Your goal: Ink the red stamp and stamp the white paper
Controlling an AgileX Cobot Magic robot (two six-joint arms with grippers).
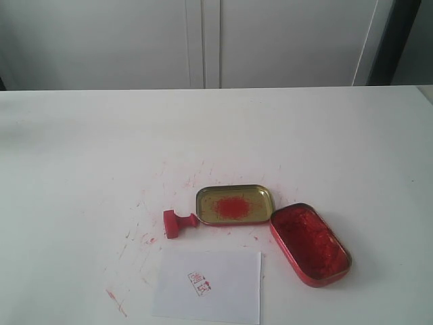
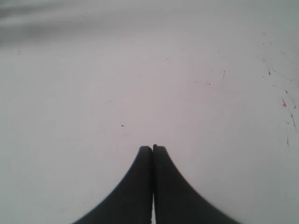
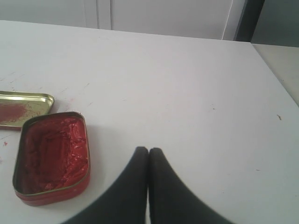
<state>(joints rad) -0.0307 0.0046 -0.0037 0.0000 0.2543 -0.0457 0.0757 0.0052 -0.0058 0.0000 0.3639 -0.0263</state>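
The small red stamp [image 1: 178,223] lies on its side on the white table, its handle touching the gold lid [image 1: 235,204]. Just in front of it lies the white paper [image 1: 210,287], which carries a small red print [image 1: 199,282]. The red ink tin [image 1: 310,243] stands open to the right of the lid. Neither arm shows in the exterior view. My left gripper [image 2: 152,148] is shut with nothing in it, over bare table. My right gripper [image 3: 148,150] is shut and empty too, with the ink tin [image 3: 52,156] off to one side of it.
The gold lid [image 3: 23,108] has a red smear inside. Red scratch marks [image 1: 116,302] streak the tabletop around the stamp and paper. The table's far edge [image 1: 216,89] runs below white cabinet doors. The paper reaches the picture's bottom border.
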